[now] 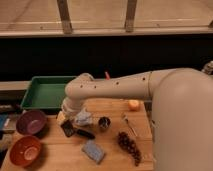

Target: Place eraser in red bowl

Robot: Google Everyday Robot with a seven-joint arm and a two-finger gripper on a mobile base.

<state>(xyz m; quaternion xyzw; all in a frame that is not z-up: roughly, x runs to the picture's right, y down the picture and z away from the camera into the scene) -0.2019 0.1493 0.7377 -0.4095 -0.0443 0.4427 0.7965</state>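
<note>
Two bowls: one behind the other at the left end of the surface (57, 157), clear of the clutter and open side up, so easy to drop into.
Red bowl (25, 151): nearest the front edge, nothing seen inside; left of the claw and closer to the front, not yet reached.
Purple bowl (31, 122): just behind the red bowl, in front of the green tray (50, 79); closer to the claw, so easy to mistake for the target.
Eraser (68, 130): right under the claw, tilted with one end up rather than lying flat, likely a sign of being carried and not resting; not in the red bowl.
Claw (66, 121): at the end of the arm (115, 87), largely hidden by the wrist, over the left middle of the surface; closed tight, apparently pinching the eraser's upper end.
Arm: stretched in from the right and bent down at the wrist, probably to keep the eraser low over the clutter.
Tool (85, 133): black-handled, lying just right of the eraser; touching or apart, cannot tell.
Sponge (93, 151): flat near the front, apart from the eraser, off the likely path.
Next move, as a judgement: left and toward the front, past the purple bowl, then release over the red bowl.
</note>
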